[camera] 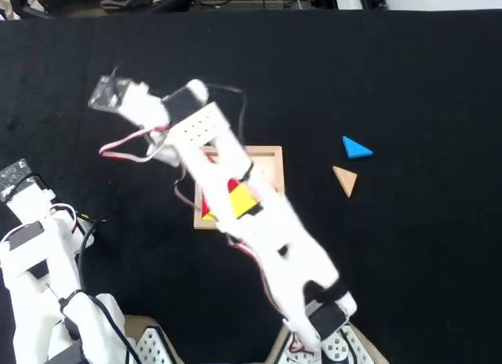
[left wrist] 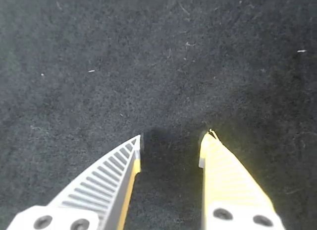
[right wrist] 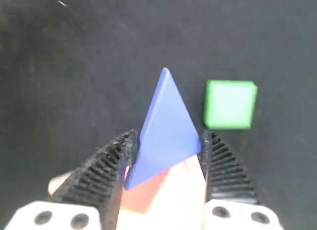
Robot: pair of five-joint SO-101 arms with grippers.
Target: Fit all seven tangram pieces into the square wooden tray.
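The right claw (right wrist: 168, 137) is clamped on the big blue triangle (right wrist: 166, 123). Its black toothed fingers (right wrist: 116, 158) press on the two slanted sides, and the pointy tip sticks out past them. The wide end of the triangle hangs over a corner of the square wooden tray (right wrist: 185, 190), and a red piece (right wrist: 143, 195) lies in that corner. A green square (right wrist: 230, 103) lies flat on the black worktop (right wrist: 74, 66), just beside the big blue triangle but not touching it, and it is outside the tray. From up high, the tray sits near the middle of the worktop. The right arm (camera: 274, 238) comes up from the near edge and lies across the tray, so most of the tray is hidden under it. A bit of red peeks out at the tray's near left corner. Off to the right of the tray, toward the right edge of the worktop, a small blue triangle (camera: 357, 148) and a tan triangle (camera: 345, 180) lie flat. They are near each other but apart, and the tan one is closer to the near edge. The left claw (left wrist: 171, 143) is let go and half open, with its white finger (left wrist: 111, 183) and its yellow finger (left wrist: 228, 180) spread over bare black worktop. The left arm (camera: 35, 254) is by the near left corner of the worktop, well apart from the tray.
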